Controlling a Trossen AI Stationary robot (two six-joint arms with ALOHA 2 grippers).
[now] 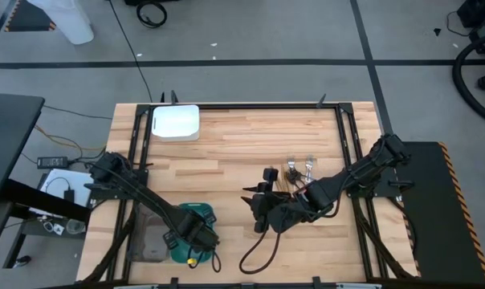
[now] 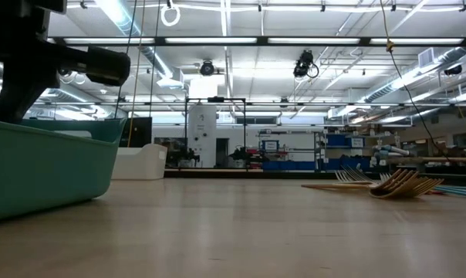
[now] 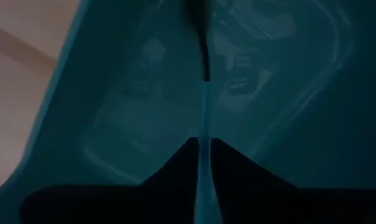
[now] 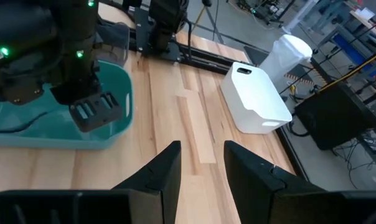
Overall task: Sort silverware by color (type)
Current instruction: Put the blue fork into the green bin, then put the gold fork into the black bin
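My left gripper [image 1: 196, 241] hangs over the teal tray [image 1: 201, 213] near the table's near edge, shut on a slim teal-blue piece of silverware [image 3: 205, 124] that points down into the tray [image 3: 113, 93]. My right gripper [image 1: 254, 213] is open [image 4: 200, 168] above bare wood at mid-table, pointing toward the table's left and touching nothing. A few gold and silver forks [image 1: 299, 170] lie flat on the wood beside the right arm. The low view shows the gold forks [image 2: 403, 184] with teal pieces [image 2: 458, 189] behind them. My left gripper pinches the teal-blue piece between its two fingers [image 3: 169, 168], which lie along it. The shaft [image 3: 205, 146] sticks out past the fingertips toward the tray floor, lifted clear. Which kind of utensil it is I cannot tell.
A grey tray [image 1: 148, 245] stands beside the teal one toward the table's left. A white tray [image 1: 176, 123] stands at the far left of the table [image 1: 250, 144]. Black rails run along the table's sides. A cable on my right arm loops above the wood [image 1: 254, 255] near the near edge.
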